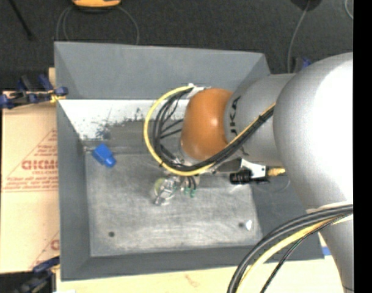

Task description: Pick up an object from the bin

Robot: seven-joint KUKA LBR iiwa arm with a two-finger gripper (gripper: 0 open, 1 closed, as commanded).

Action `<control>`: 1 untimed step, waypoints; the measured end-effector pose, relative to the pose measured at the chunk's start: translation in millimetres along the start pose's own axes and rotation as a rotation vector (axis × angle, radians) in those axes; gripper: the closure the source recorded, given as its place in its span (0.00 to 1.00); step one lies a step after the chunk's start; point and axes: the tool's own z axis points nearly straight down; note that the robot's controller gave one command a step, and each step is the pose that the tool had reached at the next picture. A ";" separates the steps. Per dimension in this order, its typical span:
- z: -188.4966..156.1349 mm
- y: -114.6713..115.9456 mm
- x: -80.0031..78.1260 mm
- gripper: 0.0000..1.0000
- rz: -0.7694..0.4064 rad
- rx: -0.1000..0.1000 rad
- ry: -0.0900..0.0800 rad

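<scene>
Gripper (172,187): seen low at centre of grey metal bin (143,224); its state cannot be told.
Blue rectangular block (103,156): upper left, well apart.

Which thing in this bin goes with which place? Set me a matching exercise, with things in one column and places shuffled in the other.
Things
1. small blue block
2. gripper
3. small pale shiny scrap
4. rounded orange wrist cover

Places
A. middle of the grey metal bin floor
B. floor's lower right corner in the view
C. just above the gripper
D. floor's upper left in the view

Pairs: 1-D, 2-A, 3-B, 4-C
</scene>
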 end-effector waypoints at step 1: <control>-165.4 1.9 2.9 1.00 -0.124 0.008 0.013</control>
